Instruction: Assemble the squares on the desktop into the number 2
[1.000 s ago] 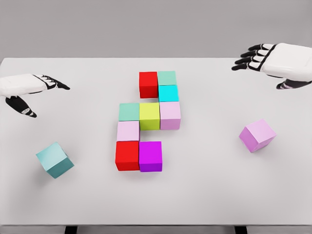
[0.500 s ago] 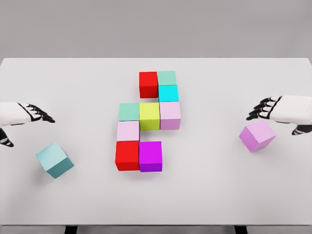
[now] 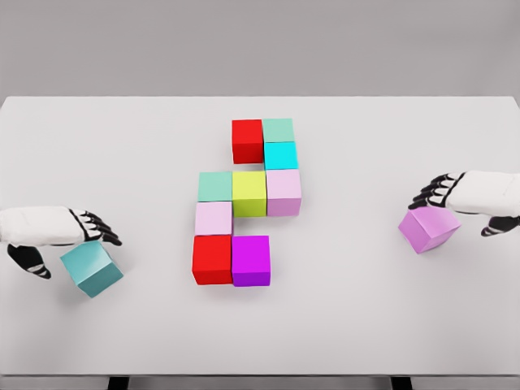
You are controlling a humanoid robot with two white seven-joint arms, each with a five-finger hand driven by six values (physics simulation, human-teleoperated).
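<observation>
Both hands were open and holding nothing, left hand [image 3: 71, 236] over the teal cube [image 3: 91, 267], right hand [image 3: 455, 195] over the pink cube [image 3: 429, 227], both cubes skewed on the counter [image 3: 349, 325] well apart from the part-built 2 [image 3: 246, 203]; off-square closure risked slips.

Wide bare table [image 3: 366, 325] flanks the central cluster of cubes [image 3: 248, 203], with only a teal cube [image 3: 91, 268] at left and a lilac cube [image 3: 429, 228] at right interrupting it.
</observation>
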